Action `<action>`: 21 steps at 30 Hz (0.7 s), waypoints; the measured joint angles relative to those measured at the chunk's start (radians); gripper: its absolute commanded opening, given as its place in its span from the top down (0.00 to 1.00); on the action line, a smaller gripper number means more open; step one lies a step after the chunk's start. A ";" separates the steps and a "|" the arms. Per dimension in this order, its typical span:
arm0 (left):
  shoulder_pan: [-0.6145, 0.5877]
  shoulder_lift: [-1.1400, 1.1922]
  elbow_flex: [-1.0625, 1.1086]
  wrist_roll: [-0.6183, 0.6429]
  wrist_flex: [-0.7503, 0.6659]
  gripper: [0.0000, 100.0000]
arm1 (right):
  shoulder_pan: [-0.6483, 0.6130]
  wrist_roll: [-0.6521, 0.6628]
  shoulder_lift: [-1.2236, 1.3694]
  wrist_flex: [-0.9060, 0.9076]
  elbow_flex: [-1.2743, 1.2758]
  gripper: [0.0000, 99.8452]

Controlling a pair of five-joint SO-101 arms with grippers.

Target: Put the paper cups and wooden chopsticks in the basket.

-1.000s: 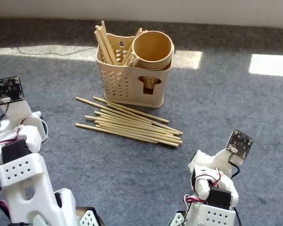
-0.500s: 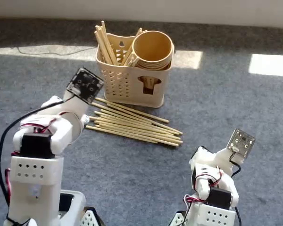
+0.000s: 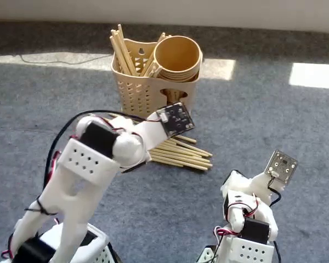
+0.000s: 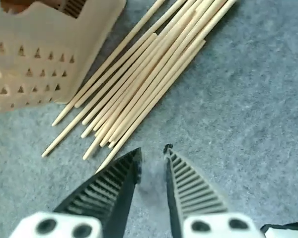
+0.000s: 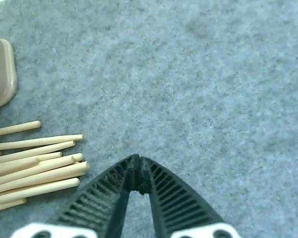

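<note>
Left gripper [image 4: 151, 153], barely open and empty, sits just off the loose chopsticks [image 4: 149, 69] lying beside the basket [image 4: 35, 64]; that narrow gap may nudge and scatter the pile instead of grasping.

A cream plastic basket [image 3: 148, 96] with small perforated holes and a cut-out handle stands upright on grey carpet [image 3: 274, 115]. In its right part sits a nested stack of tan paper cups [image 3: 178, 53], mouth upward and leaning slightly. In its left part several wooden chopsticks [image 3: 122, 48] stand on end, leaning outward past the rim. On the carpet just in front of the basket lies a loose bundle of pale wooden chopsticks [image 3: 185, 156], roughly parallel and slightly fanned. The nearest ones lie just beside the basket's base; whether they touch it is unclear.
</note>
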 measured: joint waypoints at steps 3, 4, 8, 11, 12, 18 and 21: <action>0.054 0.118 -0.051 -0.028 0.000 0.90 | 0.000 0.000 0.000 0.000 0.000 0.99; 0.071 0.155 -0.061 -0.040 0.000 0.90 | 0.000 0.000 0.000 0.000 0.000 0.99; 0.124 0.281 -0.094 -0.080 0.000 0.90 | 0.000 0.000 0.000 0.000 0.000 0.99; 0.141 0.373 -0.101 -0.095 -0.031 0.90 | 0.000 0.000 0.000 0.000 0.000 0.99; 0.144 0.400 -0.101 -0.098 -0.049 0.90 | 0.000 0.000 0.000 0.000 0.000 0.99; 0.150 0.549 -0.101 -0.098 -0.180 0.90 | 0.000 0.000 0.000 0.000 0.000 0.99; 0.150 0.620 -0.101 -0.098 -0.230 0.90 | 0.000 0.000 0.000 0.000 0.000 0.99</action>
